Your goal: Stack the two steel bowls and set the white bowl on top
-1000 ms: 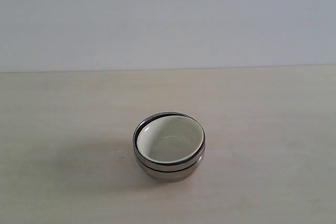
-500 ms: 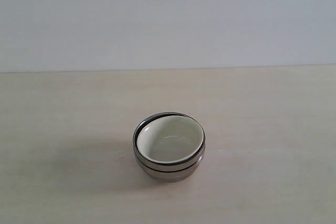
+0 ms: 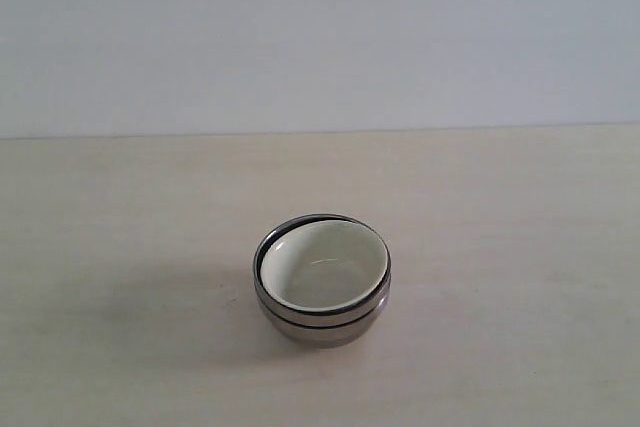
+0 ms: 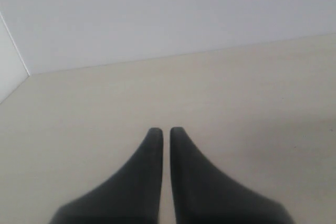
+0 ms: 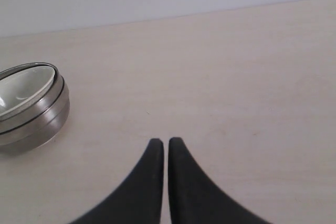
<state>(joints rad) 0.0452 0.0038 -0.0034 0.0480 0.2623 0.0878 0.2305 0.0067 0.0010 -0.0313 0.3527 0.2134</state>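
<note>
No change seen vs earlier ext. view pics: white bowl (image 3: 324,265) & steel bowls (image 3: 320,331), lower centre of frame, same spot, same tilt. Nothing moved.

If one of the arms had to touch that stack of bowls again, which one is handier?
Probably the right. The right gripper, shut and empty, has the white bowl nested in the steel bowls in its camera's view. The left gripper, also shut, faces only table.
</note>
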